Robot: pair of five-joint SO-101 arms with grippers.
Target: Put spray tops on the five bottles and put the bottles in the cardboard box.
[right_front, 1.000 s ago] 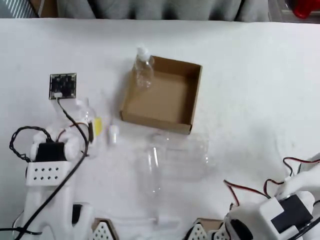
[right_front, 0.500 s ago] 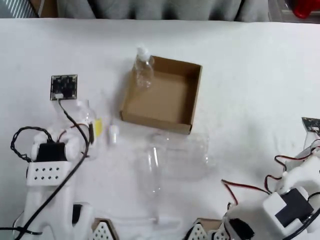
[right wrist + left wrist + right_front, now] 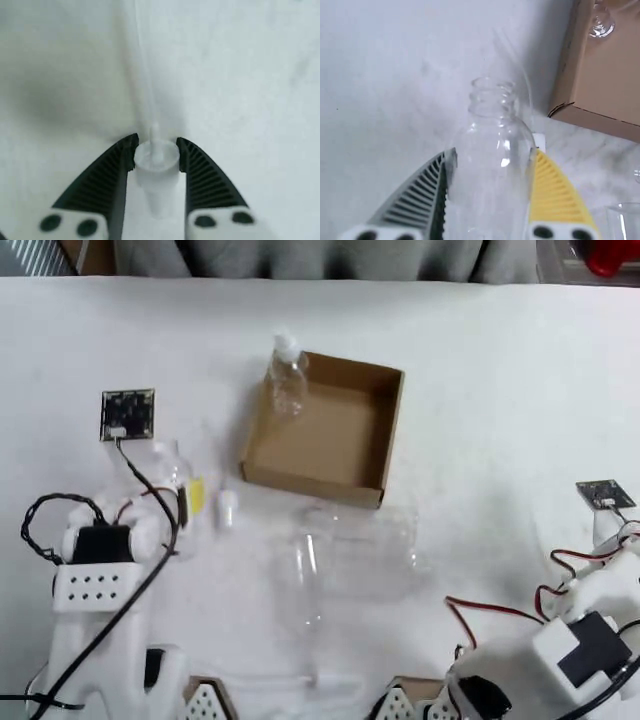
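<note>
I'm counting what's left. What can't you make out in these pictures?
- High view: how many clear bottles lie in front of the cardboard box; outlines blend into the white table.
- Left wrist view: the base of the held bottle, cut off by the picture's edge.
- Right wrist view: the spray top; its tube fades against the table.

I see the cardboard box point(image 3: 325, 430) at mid-table point(image 3: 500, 360), with a topped bottle point(image 3: 286, 375) standing in its far left corner. Just before the box's near wall lie a lengthwise bottle point(image 3: 300, 580) and, to its right, a crosswise bottle point(image 3: 375, 540). Left of the box a loose spray top point(image 3: 228, 508) lies on the table. Left of that, an upright bottle point(image 3: 495, 140) stands between the fingers of my left gripper point(image 3: 492, 155), while at the near right, well apart from the box, my right gripper point(image 3: 156, 145) has a second spray top point(image 3: 157, 172) between its fingers.
</note>
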